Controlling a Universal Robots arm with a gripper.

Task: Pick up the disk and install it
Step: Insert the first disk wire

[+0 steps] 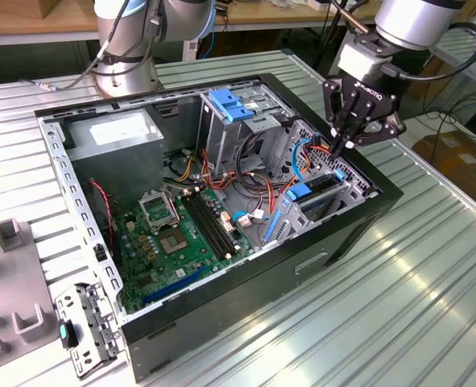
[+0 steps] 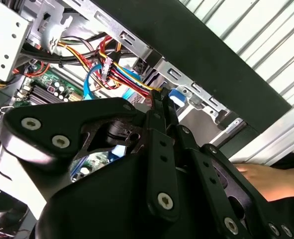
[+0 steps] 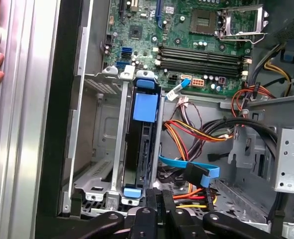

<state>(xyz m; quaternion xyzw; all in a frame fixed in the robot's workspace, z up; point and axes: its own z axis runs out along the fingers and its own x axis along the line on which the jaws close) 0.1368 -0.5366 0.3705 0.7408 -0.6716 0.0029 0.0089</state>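
The arm (image 1: 411, 20) is silver-grey tube, a black cable looping off its wrist. Its gripper (image 1: 340, 143) is matt black, with jointed fingers (image 2: 161, 119) pinned by round silver screws and white lettering on the palm. A second grey arm base (image 1: 125, 48) stands behind, cables trailing.

The gripper (image 1: 337, 150) hangs above the drive cage (image 3: 98, 164). Cables (image 3: 196, 134) crowd beside the seated disk (image 3: 143, 144); the bay beside it stands free.
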